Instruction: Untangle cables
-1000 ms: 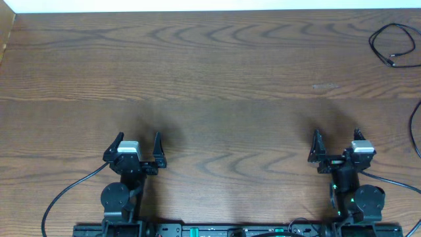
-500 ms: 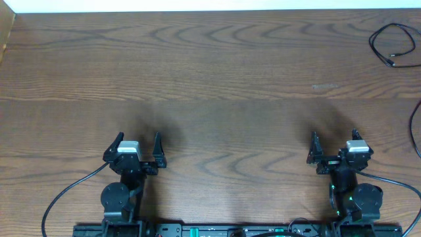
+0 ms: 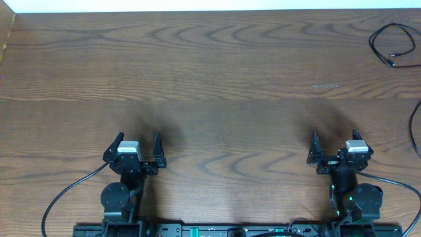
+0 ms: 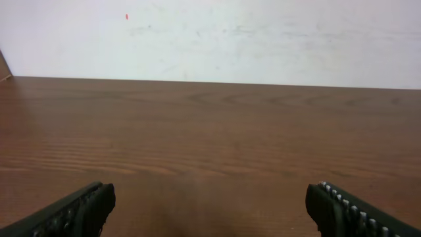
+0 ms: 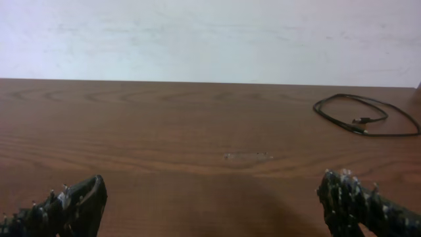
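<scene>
Table [image 3: 210,66]: dark wood, carries everything. Left hand [image 3: 137,139]: at the near edge, left of centre, fingers spread wide, gripping nothing. Right hand [image 3: 335,139]: at the near edge toward the right, likewise spread and empty. Black cable [image 3: 393,58]: thin, loosely looped, lies at the far right corner close to the right edge, well apart from both hands. No white cord visible in any view.

Likely trouble:
- Long reach to that corner, probably a stretch for the right arm.
- May nudge the loop off the edge rather than pinch it.
- Thin cord lying flat on wood, apt to slip between closing fingers.
</scene>
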